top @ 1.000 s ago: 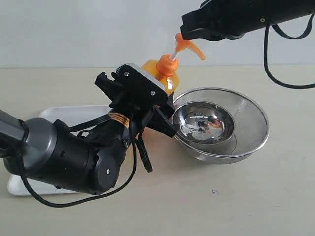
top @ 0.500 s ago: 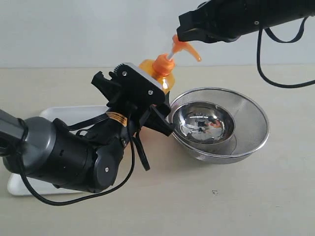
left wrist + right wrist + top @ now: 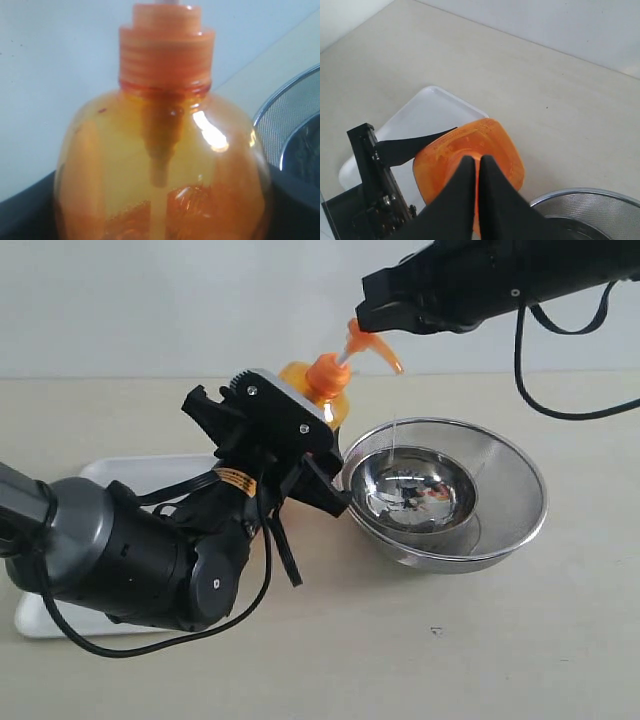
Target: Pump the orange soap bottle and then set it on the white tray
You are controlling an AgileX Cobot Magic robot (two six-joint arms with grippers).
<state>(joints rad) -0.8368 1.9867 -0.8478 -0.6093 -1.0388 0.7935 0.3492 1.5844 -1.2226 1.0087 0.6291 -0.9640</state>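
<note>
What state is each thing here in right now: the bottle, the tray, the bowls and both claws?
orange soap bottle: gripped, leaning toward the bowls, not on the tray.
pump head: pushed on from above; a thin soap thread falls into the bowl.
white tray: flat on the table, partly hidden by the left arm.
small steel bowl: upright, nested in the mesh bowl.
left gripper: closed around the bottle.
right gripper: shut, pressing the pump head.

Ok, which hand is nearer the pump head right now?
Right. The right hand, shut, presses on top of the pump head; the left hand grips the orange soap bottle lower down, around its body.
</note>
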